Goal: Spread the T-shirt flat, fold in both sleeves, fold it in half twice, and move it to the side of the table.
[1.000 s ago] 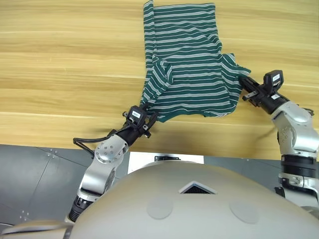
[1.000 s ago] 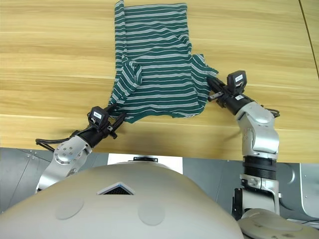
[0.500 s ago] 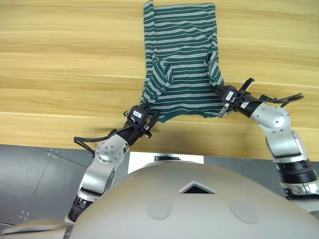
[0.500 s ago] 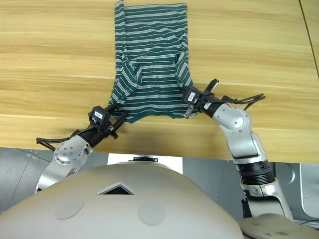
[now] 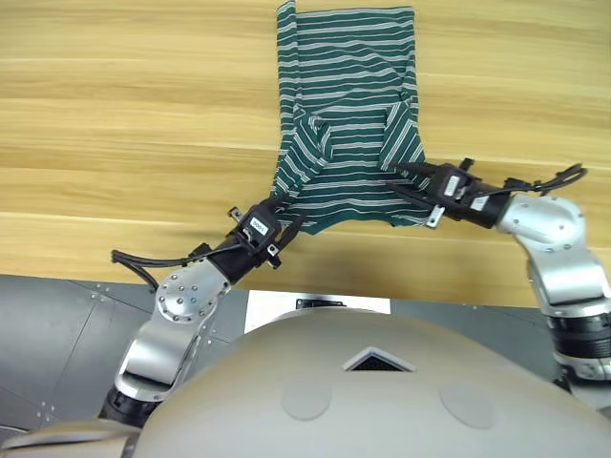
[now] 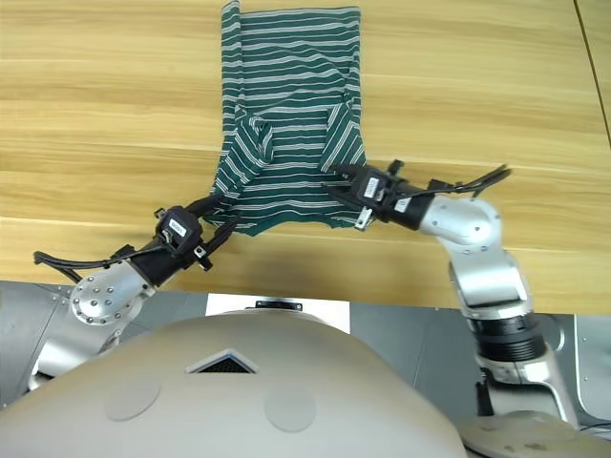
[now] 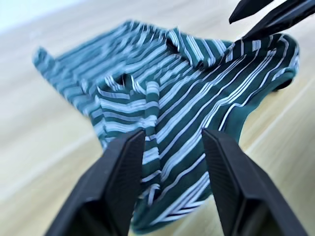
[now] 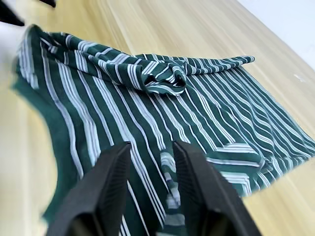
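Right gripper (image 5: 403, 188) has swung inward over the T-shirt (image 5: 346, 86), fingers parted and holding nothing; the right sleeve lies folded in. Left gripper (image 5: 277, 212) sits at the near-left hem, fingers apart, apparently not clamping. The shirt lies mid-table (image 5: 115, 114).

A green striped T-shirt (image 6: 291, 105) is lying lengthwise on the wooden counter (image 6: 95, 114), its far edge pointing away and both sleeves lying turned in over the body. The left pincer (image 6: 208, 215) is sitting at the shirt's near left corner, close to the counter's front edge. The right pincer (image 6: 334, 181) is reaching in from the right, its two fingers lying apart over the shirt's near right part.
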`<state>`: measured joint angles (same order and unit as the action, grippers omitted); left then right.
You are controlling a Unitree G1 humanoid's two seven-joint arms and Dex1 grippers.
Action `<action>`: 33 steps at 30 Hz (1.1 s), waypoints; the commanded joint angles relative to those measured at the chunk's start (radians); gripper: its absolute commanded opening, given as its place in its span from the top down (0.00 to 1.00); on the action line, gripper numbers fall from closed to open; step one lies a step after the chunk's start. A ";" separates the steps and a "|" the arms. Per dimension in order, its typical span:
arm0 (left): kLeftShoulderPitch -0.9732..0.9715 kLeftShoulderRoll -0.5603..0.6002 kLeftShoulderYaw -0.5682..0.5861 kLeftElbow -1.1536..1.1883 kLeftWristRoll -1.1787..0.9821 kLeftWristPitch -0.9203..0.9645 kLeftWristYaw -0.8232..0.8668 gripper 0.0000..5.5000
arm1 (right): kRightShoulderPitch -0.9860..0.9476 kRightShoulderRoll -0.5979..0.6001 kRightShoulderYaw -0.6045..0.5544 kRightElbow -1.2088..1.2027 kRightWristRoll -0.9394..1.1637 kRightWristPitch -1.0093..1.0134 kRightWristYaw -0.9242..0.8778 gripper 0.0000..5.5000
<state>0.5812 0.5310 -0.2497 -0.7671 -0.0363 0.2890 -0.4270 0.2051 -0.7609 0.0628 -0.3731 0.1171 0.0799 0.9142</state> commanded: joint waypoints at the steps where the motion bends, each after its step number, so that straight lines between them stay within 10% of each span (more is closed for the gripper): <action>1: 0.010 0.123 0.156 0.024 0.013 -0.159 -0.087 0.52 | -0.048 -0.159 -0.089 0.237 -0.005 -0.279 0.155 0.58; 9: -0.137 0.253 0.115 0.305 0.133 -0.409 -0.266 0.34 | -0.111 -0.188 0.034 0.511 -0.124 -0.647 0.227 0.31; 22: -0.352 0.241 -0.021 0.526 0.169 -0.461 -0.393 0.34 | -0.285 -0.044 0.208 0.658 -0.233 -0.730 0.145 0.31; 33: -0.363 0.206 -0.080 0.535 0.192 -0.502 -0.378 0.34 | -0.231 -0.095 0.221 0.526 -0.145 -0.531 0.203 0.68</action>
<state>0.2144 0.7391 -0.3158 -0.2372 0.1260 -0.2128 -0.8071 -0.0353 -0.8282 0.2815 0.1691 -0.0293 -0.4875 1.0932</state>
